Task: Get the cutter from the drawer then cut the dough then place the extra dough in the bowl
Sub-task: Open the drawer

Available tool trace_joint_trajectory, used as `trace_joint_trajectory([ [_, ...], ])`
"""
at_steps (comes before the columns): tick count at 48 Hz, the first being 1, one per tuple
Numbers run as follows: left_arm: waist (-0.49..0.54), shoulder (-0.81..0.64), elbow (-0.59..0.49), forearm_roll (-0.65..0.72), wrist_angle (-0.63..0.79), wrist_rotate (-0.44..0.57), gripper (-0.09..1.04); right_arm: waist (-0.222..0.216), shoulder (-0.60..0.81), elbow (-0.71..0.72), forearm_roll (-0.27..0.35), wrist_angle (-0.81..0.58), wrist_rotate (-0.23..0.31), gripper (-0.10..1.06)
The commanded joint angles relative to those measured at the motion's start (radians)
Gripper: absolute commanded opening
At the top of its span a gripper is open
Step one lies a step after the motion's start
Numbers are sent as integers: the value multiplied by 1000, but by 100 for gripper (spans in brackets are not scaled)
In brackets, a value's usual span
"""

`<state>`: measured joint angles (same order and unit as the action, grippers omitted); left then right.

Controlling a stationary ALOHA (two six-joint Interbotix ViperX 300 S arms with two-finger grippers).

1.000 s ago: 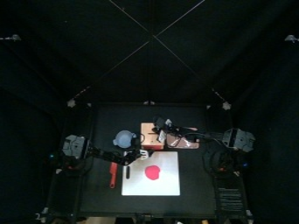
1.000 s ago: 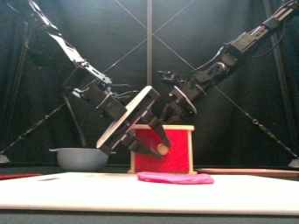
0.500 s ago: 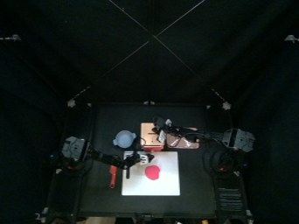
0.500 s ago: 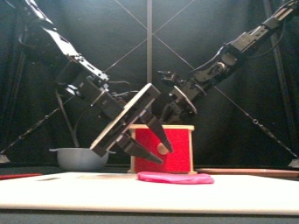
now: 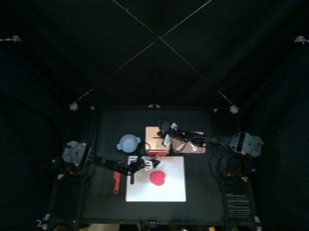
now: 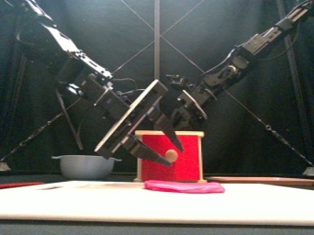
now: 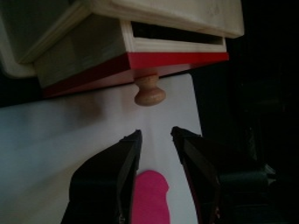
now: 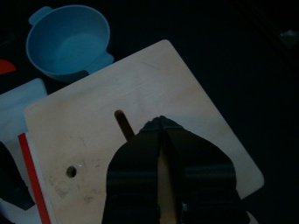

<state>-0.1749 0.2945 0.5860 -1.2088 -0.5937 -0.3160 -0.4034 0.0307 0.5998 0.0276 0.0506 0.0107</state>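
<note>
Left wrist view: pinch hard, slick drawer knob (image 7: 149, 90) at twelve o'clock with spread left gripper (image 7: 156, 133), closed right gripper (image 8: 160, 127) atop box (image 8: 105, 87)

You are looking at single items on the worktop (image 5: 205, 180): one box (image 6: 170, 158), one bowl (image 6: 84, 166), one dough disc (image 6: 185, 186), one board (image 6: 110, 197), and one small red thing (image 5: 117, 184) beside the board.

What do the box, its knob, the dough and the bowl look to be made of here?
Box: pale bare wood, going by its matte tan top; the drawer front looks painted red.
Knob: turned bare wood, rounded and tan.
Dough: soft matte pink modelling dough, with a slumped, uneven edge.
Bowl: probably moulded plastic, smooth blue-grey; not certain.
</note>
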Motion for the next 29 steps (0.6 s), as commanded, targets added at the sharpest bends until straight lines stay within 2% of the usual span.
trace_joint_trajectory([
  [1,6,-31,-9,3,-17,6,78,0,6,5,3,15,2,3],
  [15,28,-31,-2,3,-15,5,88,0,5,5,3,15,0,3],
  [29,71,-31,-9,8,-17,5,88,0,5,9,-2,15,-2,3],
])
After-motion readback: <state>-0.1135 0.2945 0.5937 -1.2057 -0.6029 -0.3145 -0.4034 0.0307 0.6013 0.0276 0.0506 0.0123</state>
